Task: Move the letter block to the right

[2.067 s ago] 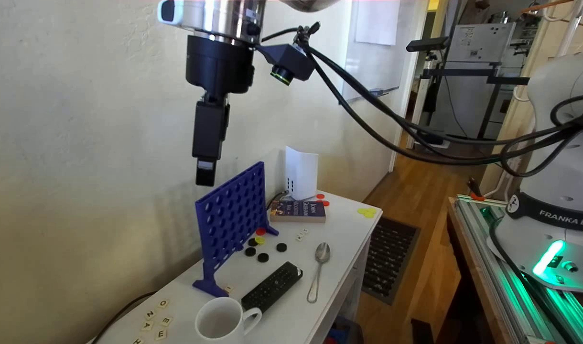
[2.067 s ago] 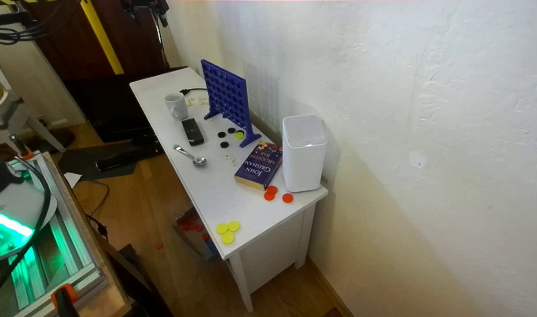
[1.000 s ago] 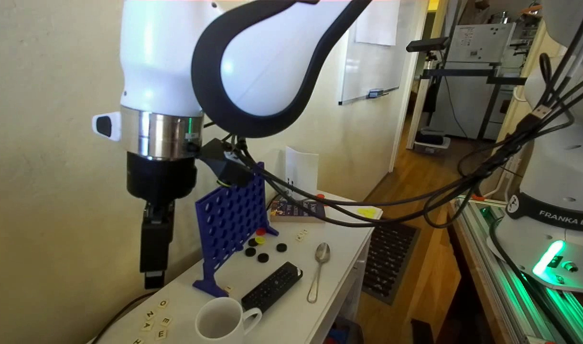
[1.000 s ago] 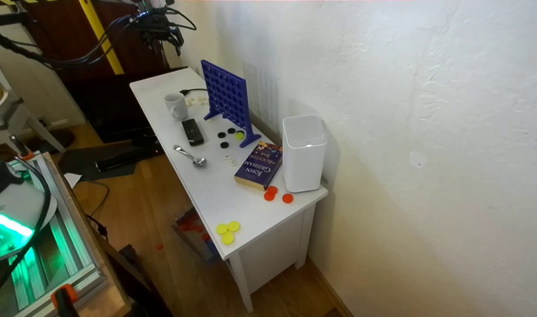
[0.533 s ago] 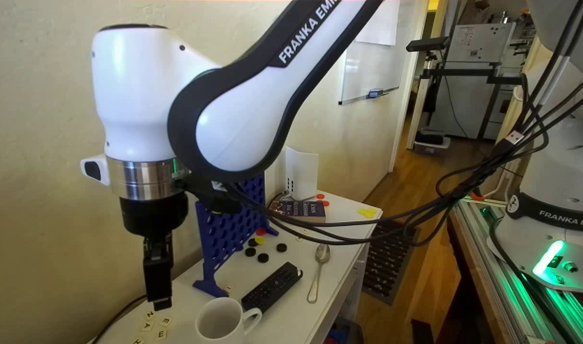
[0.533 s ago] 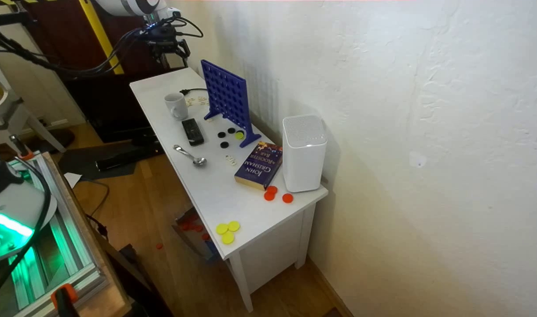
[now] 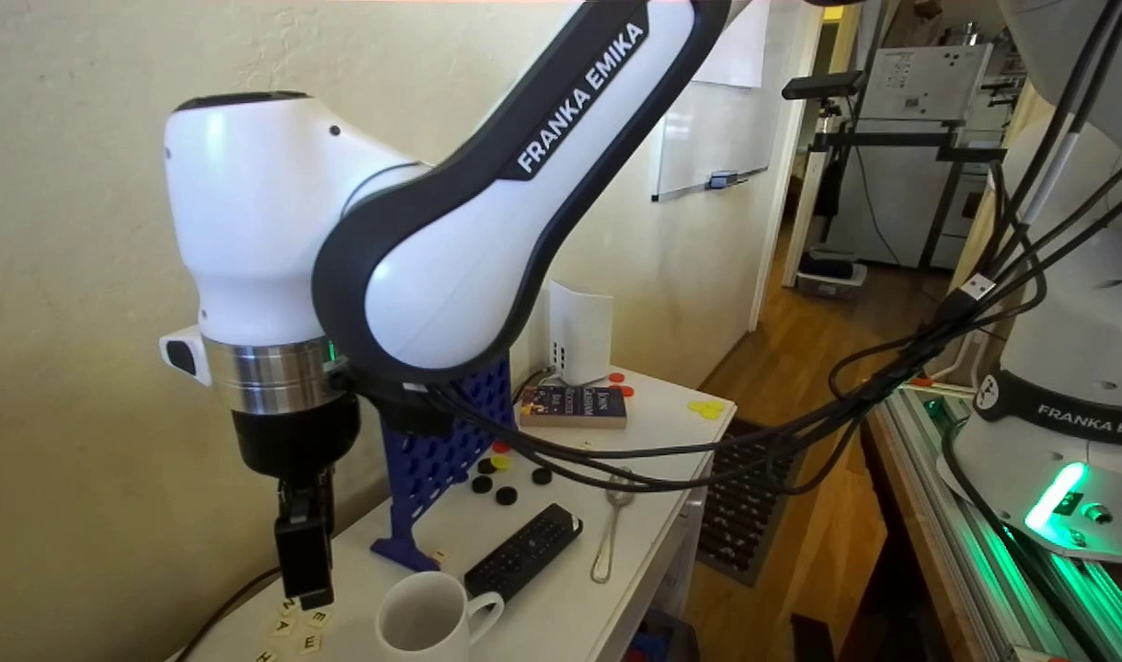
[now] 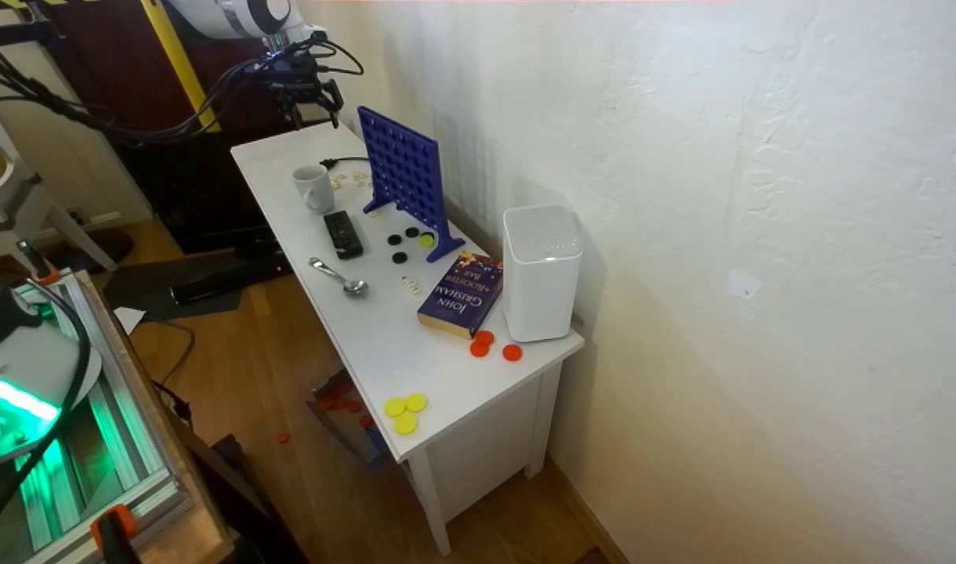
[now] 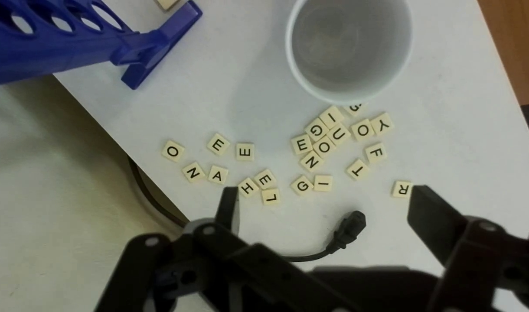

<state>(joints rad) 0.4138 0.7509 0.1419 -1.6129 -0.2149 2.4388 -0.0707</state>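
Note:
Several cream letter tiles lie scattered on the white table in the wrist view; which one is the letter block I cannot tell. The R tile (image 9: 402,189) lies apart, close to the right fingertip in the picture. The H tile (image 9: 248,187) is by the left fingertip, and the G tile (image 9: 302,185) and I tile (image 9: 323,183) lie between. Tiles also show in both exterior views, such as the A tile (image 7: 282,627) and a pale cluster (image 8: 360,178). My gripper (image 9: 324,190) is wide open and empty, pointing down above the tiles; it also shows in both exterior views (image 7: 307,599) (image 8: 316,123).
A white mug (image 9: 351,47) stands beside the tiles. A blue game rack (image 9: 148,56) stands near the wall. A black cable plug (image 9: 350,227) lies below the fingers. A remote (image 7: 524,552), spoon (image 7: 613,524), black discs (image 7: 506,496) and book (image 7: 575,407) lie farther along.
The arm has come down and across from above the blue rack to over the letter tiles. Over the last half second it has lowered slightly. The objects on the table have not moved.

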